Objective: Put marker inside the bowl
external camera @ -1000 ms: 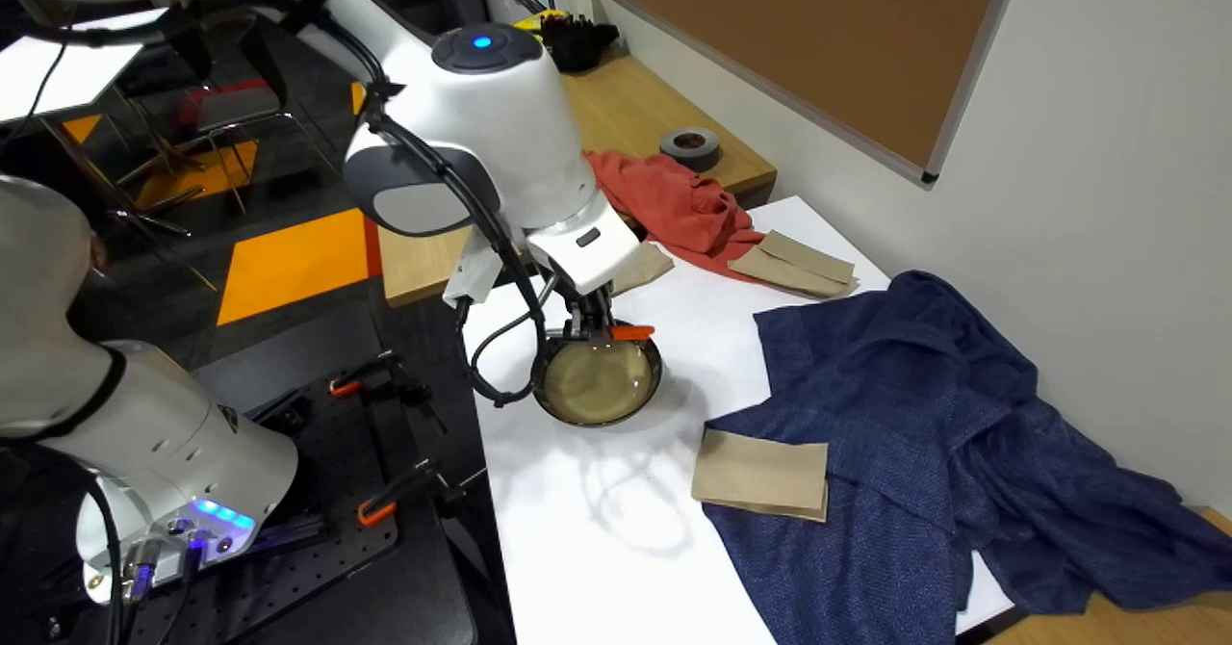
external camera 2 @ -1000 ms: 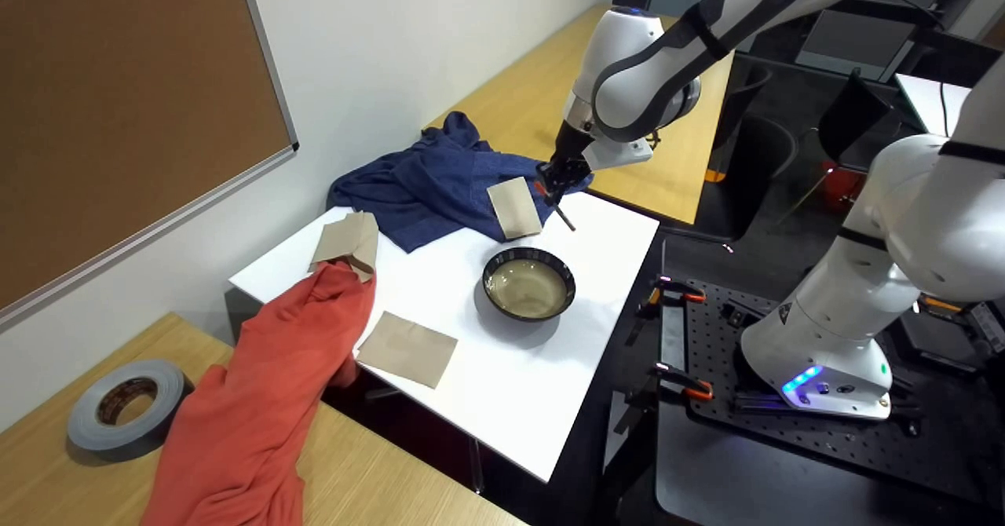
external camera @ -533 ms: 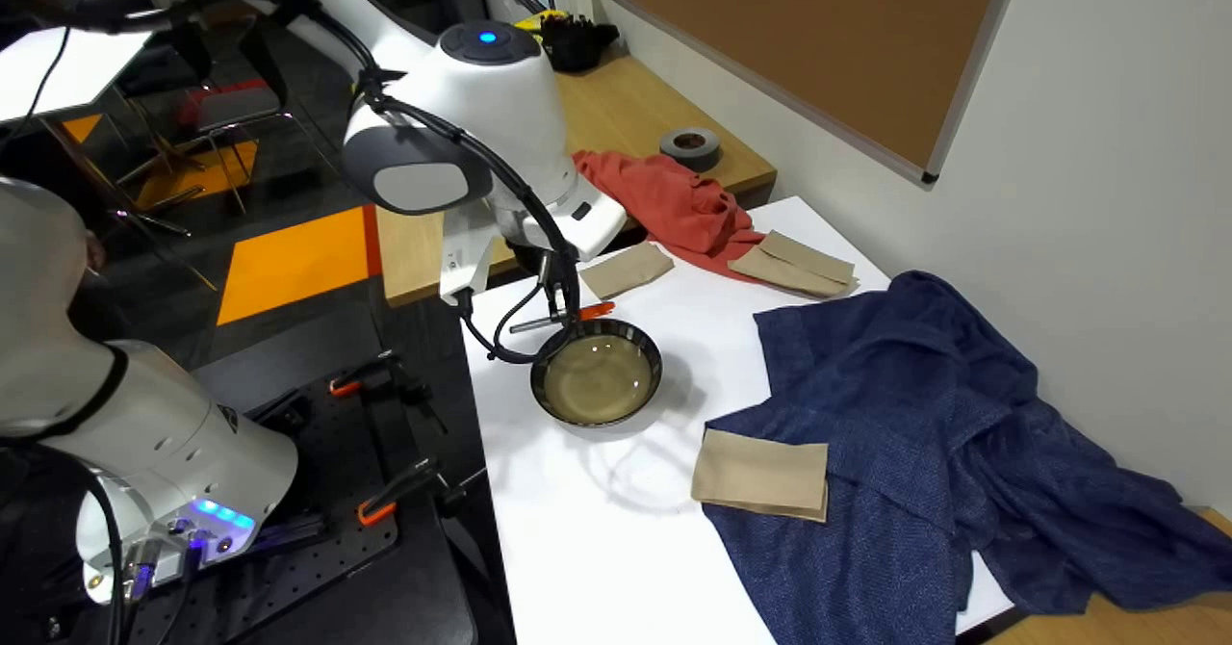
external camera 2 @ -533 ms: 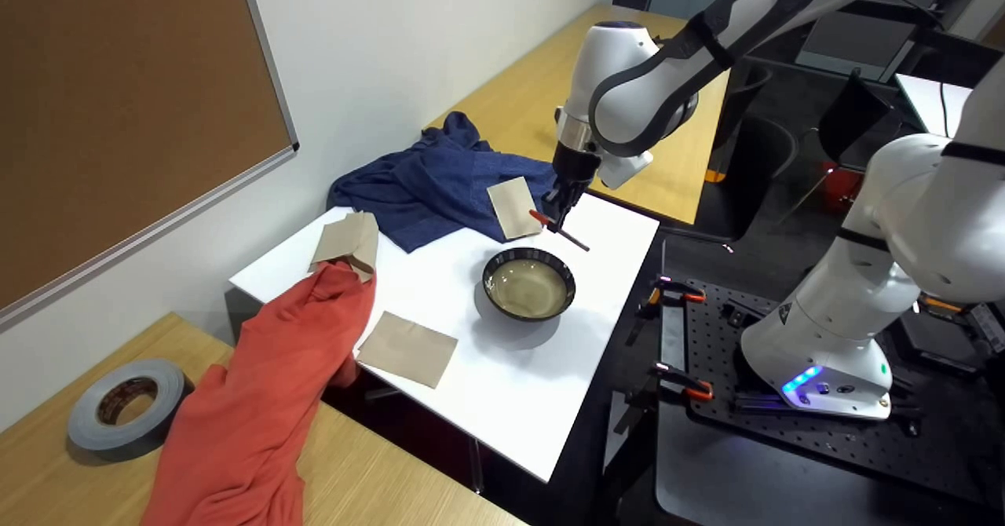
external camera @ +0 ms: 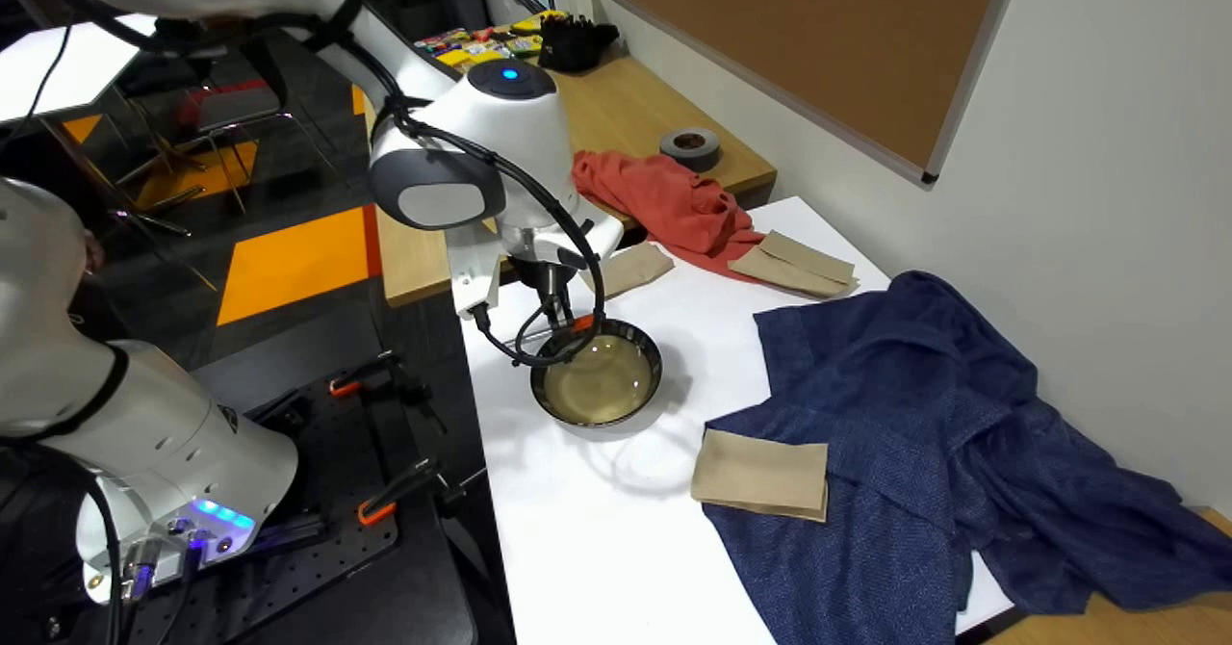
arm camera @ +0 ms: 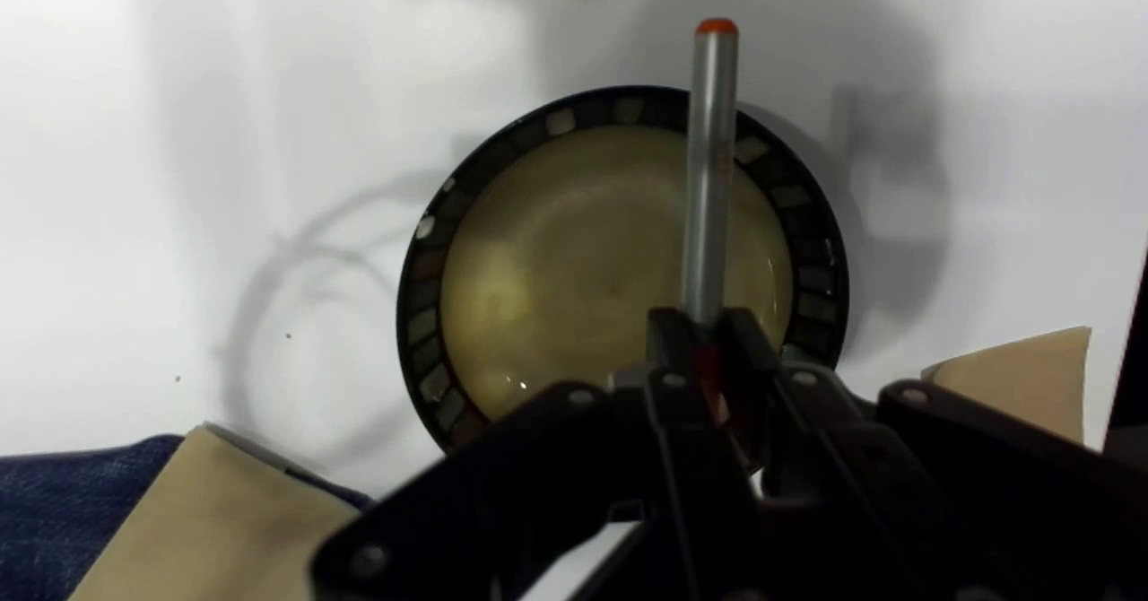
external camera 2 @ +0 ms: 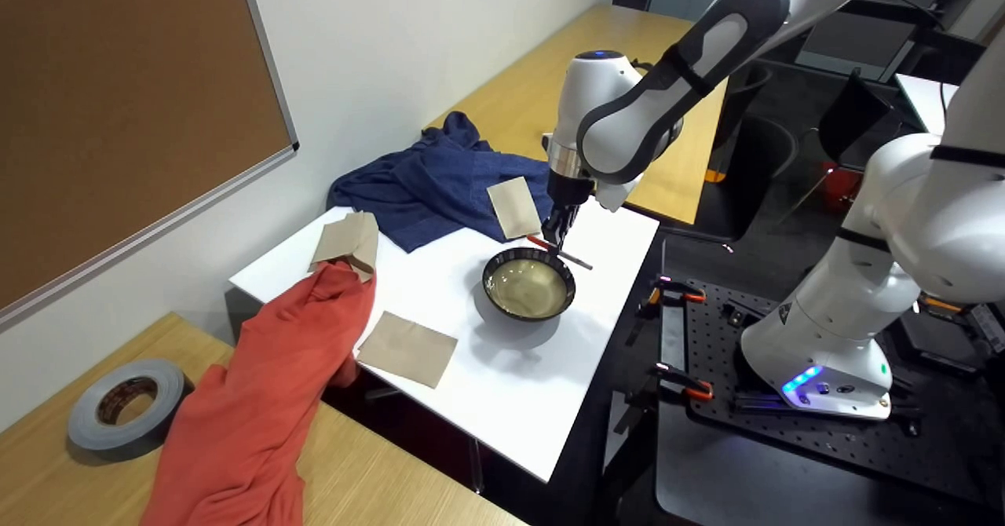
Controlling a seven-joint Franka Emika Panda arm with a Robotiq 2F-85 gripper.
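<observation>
The bowl (external camera 2: 528, 289) stands upright on the white table, with a dark patterned rim and a yellowish-cream inside. It also shows in an exterior view (external camera: 599, 380) and in the wrist view (arm camera: 574, 242). My gripper (arm camera: 704, 332) is shut on the marker (arm camera: 710, 179), which has a grey barrel and an orange-red end. The marker lies about level across the fingertips. In an exterior view my gripper (external camera 2: 555, 248) is at the bowl's far rim, and the marker (external camera 2: 577, 260) crosses there. In an exterior view my gripper (external camera: 561, 322) and a cable partly hide the rim.
A brown paper piece (external camera 2: 514, 208) lies on a dark blue cloth (external camera 2: 440, 184) behind the bowl. Another brown paper (external camera 2: 408, 349) lies on the table. A red cloth (external camera 2: 259, 400) and a tape roll (external camera 2: 126, 408) lie beyond the white table's edge.
My gripper has come down with the marker and turned more upright. It is now close to the bowl's rim. The bowl has not moved.
</observation>
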